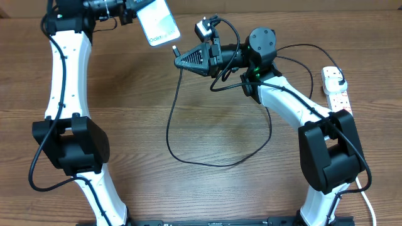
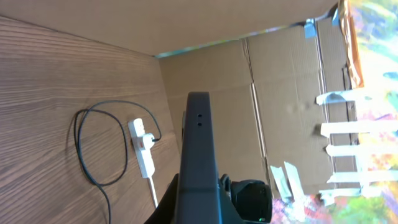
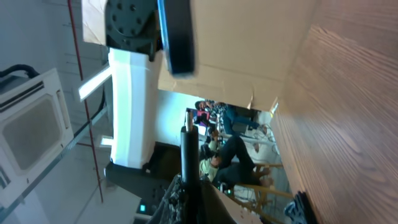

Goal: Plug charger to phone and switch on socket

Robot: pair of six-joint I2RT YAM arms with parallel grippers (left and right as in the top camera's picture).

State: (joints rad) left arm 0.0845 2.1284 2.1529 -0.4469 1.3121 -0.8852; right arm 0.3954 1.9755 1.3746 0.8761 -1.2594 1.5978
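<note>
Overhead, left pincer (image 1: 134, 16) clamped the slim pale-screened phone (image 1: 157, 22), print illegible; right pincer (image 1: 178, 59) seemingly pinched the thin black charger cable (image 1: 167, 133).

1. A brown wood-grain table top (image 1: 188, 201) fills the overhead view, its grain running left to right.
2. Plain brown cardboard panels (image 2: 292, 106) stand as a wall along the table's far edge, with vertical creases and seams showing.
3. Strips of white tape (image 2: 354, 130) lie across the cardboard on one side, several in parallel.
4. A brightly coloured patterned sheet (image 2: 379, 56) sits at the edge beyond the tape; its pattern is too blurred to read.
5. Beyond the cardboard, the right wrist view shows a pale ceiling with a square white ceiling air-conditioning unit (image 3: 31, 134) and a thin red line (image 3: 81, 81) crossing it.
6. Seated people (image 3: 230, 146) appear in the bright room behind, small and blurred.
</note>
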